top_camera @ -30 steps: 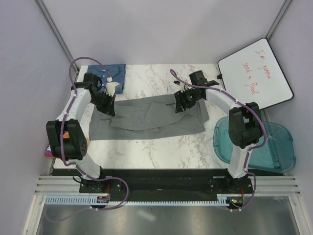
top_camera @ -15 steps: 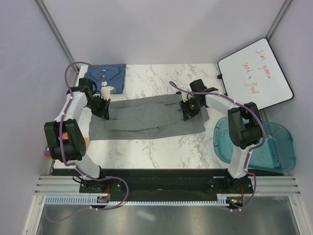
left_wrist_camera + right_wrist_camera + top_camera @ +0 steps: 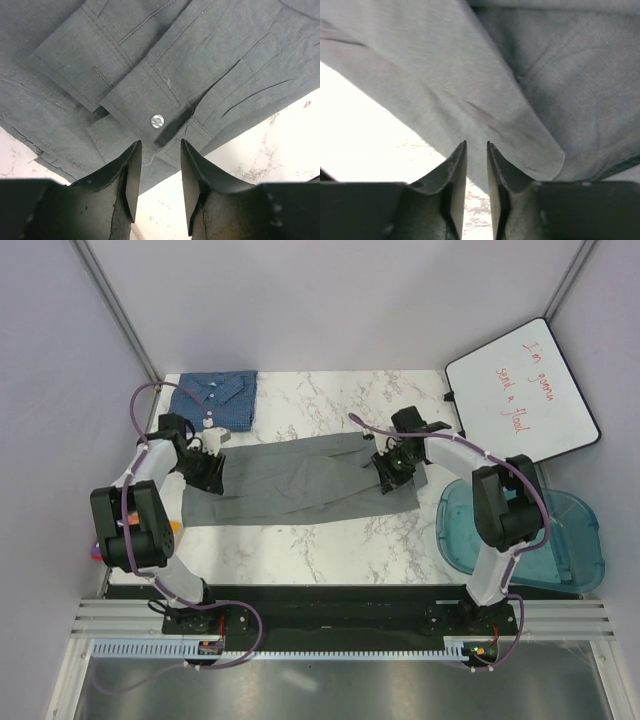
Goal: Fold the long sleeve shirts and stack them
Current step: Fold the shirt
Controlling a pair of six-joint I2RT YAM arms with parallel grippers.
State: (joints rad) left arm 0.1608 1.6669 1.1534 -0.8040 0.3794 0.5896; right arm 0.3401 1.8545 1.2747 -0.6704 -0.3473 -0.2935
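Currently left jaws apart above grey shirt (image 3: pixel 210 60) cuff; right jaws nearly together at shirt edge, grip unclear.

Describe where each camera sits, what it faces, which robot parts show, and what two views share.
Top external: above, behind the bases, facing down on the table; left arm and right arm show.
Left wrist: on that arm, facing a buttoned cuff; left gripper shows.
Right wrist: on that arm, facing the grey shirt; right gripper shows.
Shared: both wrist views see that shirt.
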